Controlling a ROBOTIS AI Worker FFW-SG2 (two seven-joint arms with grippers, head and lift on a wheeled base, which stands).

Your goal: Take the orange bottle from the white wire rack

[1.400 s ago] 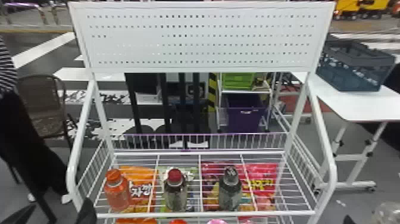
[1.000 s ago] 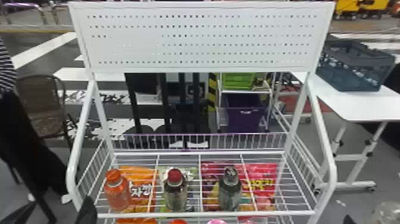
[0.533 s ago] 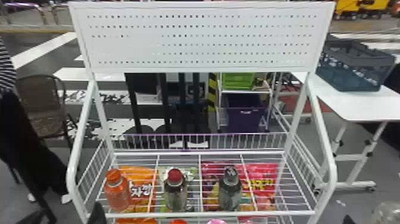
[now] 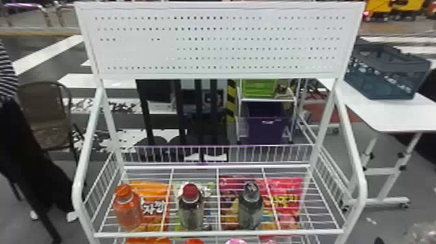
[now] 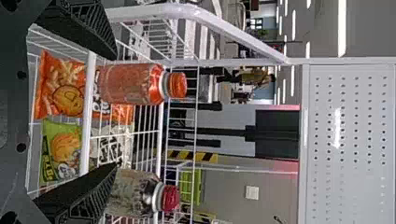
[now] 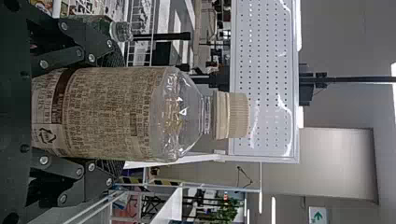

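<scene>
The orange bottle [image 4: 127, 207] stands upright at the left front of the white wire rack's shelf [image 4: 201, 232], before an orange snack bag. In the left wrist view, my left gripper [image 5: 115, 111] is open, its fingers apart; the orange bottle [image 5: 135, 84] lies across the view between their tips' lines, closer to one finger, not gripped. At the lower right edge of the head view, a dark bit of my right gripper [image 4: 378, 240] shows beside a clear bottle. My right gripper [image 6: 116, 112] in its wrist view is shut on that clear bottle [image 6: 177, 116], which has a beige cap.
A red-capped bottle [image 4: 191, 207] and a grey-capped bottle [image 4: 250, 207] stand along the same shelf, with snack bags behind. Wire sides and a front bar edge the rack, and a perforated panel [image 4: 220, 42] rises above. A table [image 4: 389, 113] carries a dark crate.
My left gripper's dark fingertips were at the head view's lower left edge and shifted slightly right, then dropped down from there. The bottles on the rack keep their places.
</scene>
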